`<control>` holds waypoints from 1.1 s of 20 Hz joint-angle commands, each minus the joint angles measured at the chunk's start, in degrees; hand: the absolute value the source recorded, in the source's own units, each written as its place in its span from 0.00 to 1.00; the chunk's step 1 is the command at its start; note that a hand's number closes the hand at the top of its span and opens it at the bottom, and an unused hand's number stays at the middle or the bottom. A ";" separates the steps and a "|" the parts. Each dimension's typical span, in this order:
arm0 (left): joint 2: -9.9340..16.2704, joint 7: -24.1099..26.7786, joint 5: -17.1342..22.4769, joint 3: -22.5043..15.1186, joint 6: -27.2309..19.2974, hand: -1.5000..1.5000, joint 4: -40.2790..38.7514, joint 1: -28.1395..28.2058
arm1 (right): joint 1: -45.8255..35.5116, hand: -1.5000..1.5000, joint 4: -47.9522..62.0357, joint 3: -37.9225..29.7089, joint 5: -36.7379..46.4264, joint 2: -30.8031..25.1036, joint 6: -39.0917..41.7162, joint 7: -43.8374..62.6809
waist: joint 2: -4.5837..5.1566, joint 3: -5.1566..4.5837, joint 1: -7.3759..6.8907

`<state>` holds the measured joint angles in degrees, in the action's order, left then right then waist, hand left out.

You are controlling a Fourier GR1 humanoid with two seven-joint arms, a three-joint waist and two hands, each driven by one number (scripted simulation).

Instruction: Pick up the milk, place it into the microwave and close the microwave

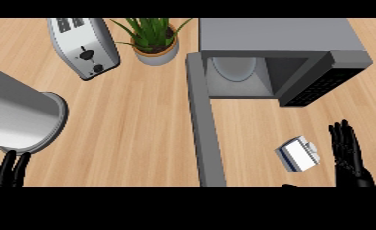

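Observation:
A small white and blue milk carton [298, 155] stands on the wooden counter at the lower right. My right hand [349, 158] is just to its right, fingers straight and pointing up, a small gap from the carton. The grey microwave [273, 35] sits at the back right. Its door [205, 124] is swung wide open toward me, and the round plate [235, 67] shows inside. My left hand [13, 170] rests at the lower left edge, fingers up, holding nothing.
A silver toaster [83, 46] lies at the back left. A potted plant [155, 42] stands just left of the microwave. A large metal pot [26, 112] sits at the left edge above my left hand.

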<state>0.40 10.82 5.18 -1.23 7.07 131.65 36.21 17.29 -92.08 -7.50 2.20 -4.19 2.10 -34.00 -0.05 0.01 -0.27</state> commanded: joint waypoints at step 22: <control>-0.36 1.91 1.75 0.13 1.92 0.00 2.64 5.95 | -19.70 0.00 46.62 -8.09 2.47 -8.66 4.40 -18.99 | 0.04 0.04 -0.34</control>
<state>0.56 13.66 7.44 -0.54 9.33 133.10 41.35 0.82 -52.60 -15.25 4.27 -12.02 5.62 -50.39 -0.02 0.03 -0.59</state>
